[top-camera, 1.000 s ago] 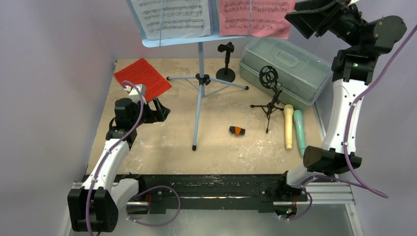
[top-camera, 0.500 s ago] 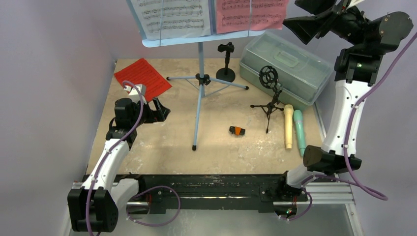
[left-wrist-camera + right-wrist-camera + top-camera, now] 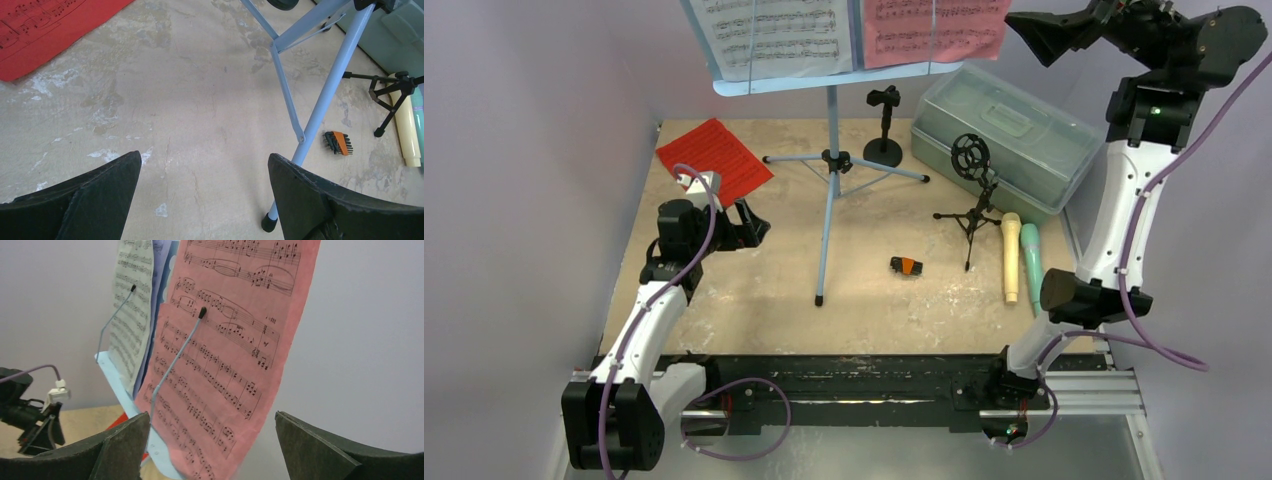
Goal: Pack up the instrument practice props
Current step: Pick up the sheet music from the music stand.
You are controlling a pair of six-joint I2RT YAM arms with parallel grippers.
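Observation:
The pale-blue music rack [image 3: 832, 150] stands mid-table on its tripod legs. It holds a white page [image 3: 774, 35] and a pink-red page [image 3: 939, 30]; another red page [image 3: 714, 158] lies flat at the left. My right gripper [image 3: 1027, 27] hangs open, high beside the pink-red page [image 3: 235, 330], whose lower part shows between the jaws [image 3: 211, 415] without touching them. A cream microphone [image 3: 1011, 255] and a teal microphone [image 3: 1032, 268] lie at the right. Two black mic holders [image 3: 884, 125] [image 3: 972, 195] stand nearby. My left gripper [image 3: 754, 228] is open and empty over bare table [image 3: 204, 155].
A translucent grey-green case [image 3: 1004, 140] sits shut at the back right. A small orange and black item [image 3: 906, 265] lies near the tripod mic holder. The rack's front leg [image 3: 330, 95] stands just right of my left gripper. Walls close in on both sides.
My right gripper has opened wider and risen up and to the right, away from the pink-red page's right edge. The left arm has not moved.

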